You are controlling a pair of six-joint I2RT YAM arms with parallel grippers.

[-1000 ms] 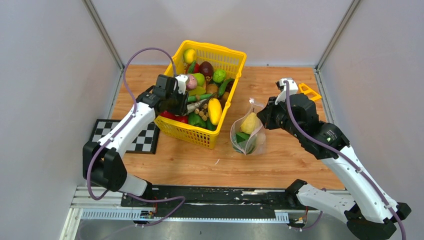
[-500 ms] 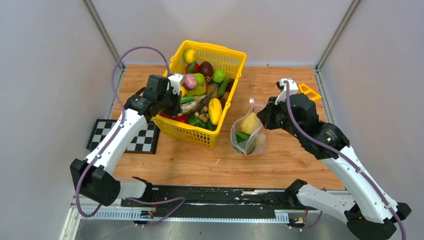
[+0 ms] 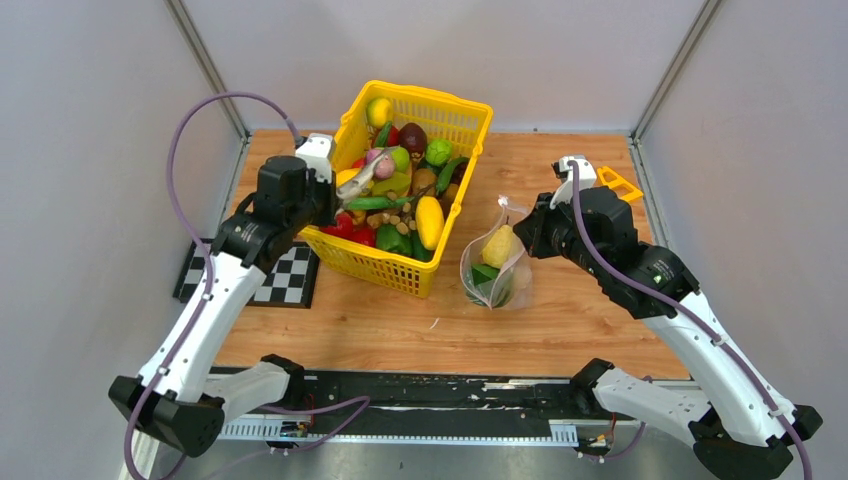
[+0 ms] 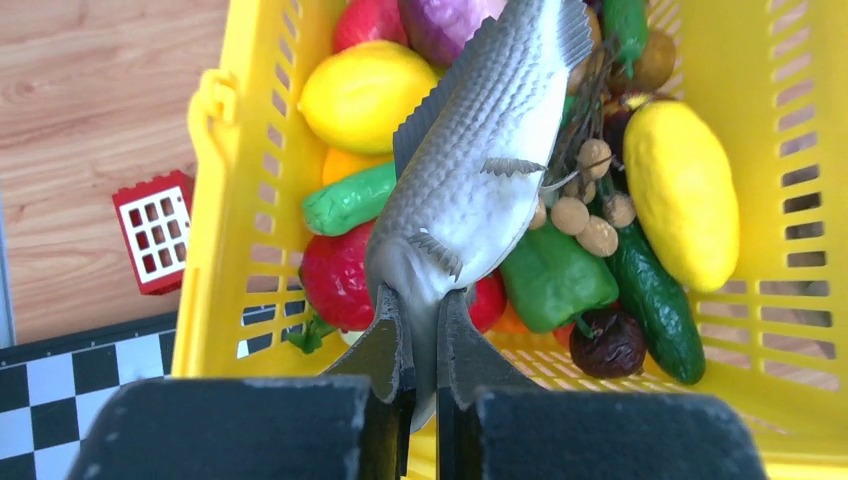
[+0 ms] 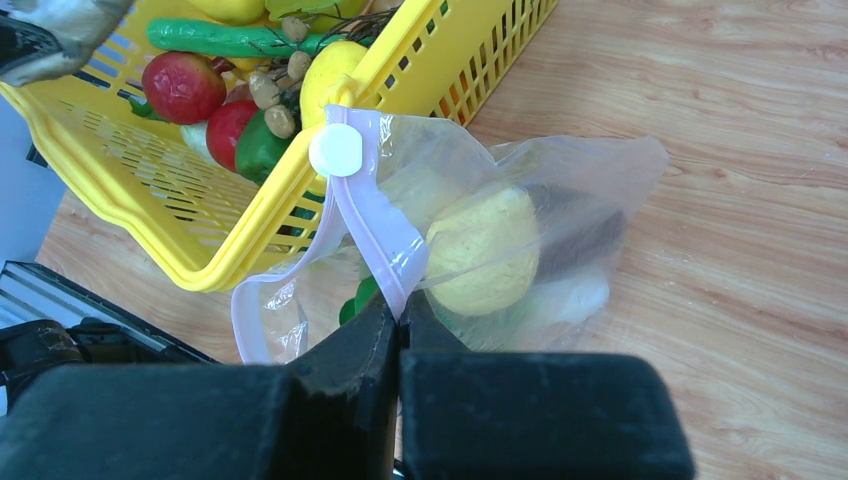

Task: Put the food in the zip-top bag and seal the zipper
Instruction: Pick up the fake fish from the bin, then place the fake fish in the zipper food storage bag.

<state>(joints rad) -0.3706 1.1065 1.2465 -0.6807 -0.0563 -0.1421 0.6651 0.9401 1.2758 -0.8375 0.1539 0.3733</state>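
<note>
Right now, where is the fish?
The fish is pinched in the left gripper, over the left side of the yellow basket in the top view, just above the lemon and green pepper.

Table [image 3: 600, 330]: wood-grain board.
Basket [image 3: 400, 270]: yellow lattice, standing directly beneath and ahead of left pincer [image 4: 420, 330].
Zip-top bag [image 3: 495, 275]: base on the wood just below right pincer [image 5: 395, 320], mouth strip pinched in it; close beside basket.
Checkerboard mat [image 3: 285, 280]: flat, behind left pincer.
Red lattice block [image 4: 155, 230]: left of left pincer, beside basket wall.
Orange lattice piece [image 3: 620, 185]: beyond right pincer, far right corner.
</note>
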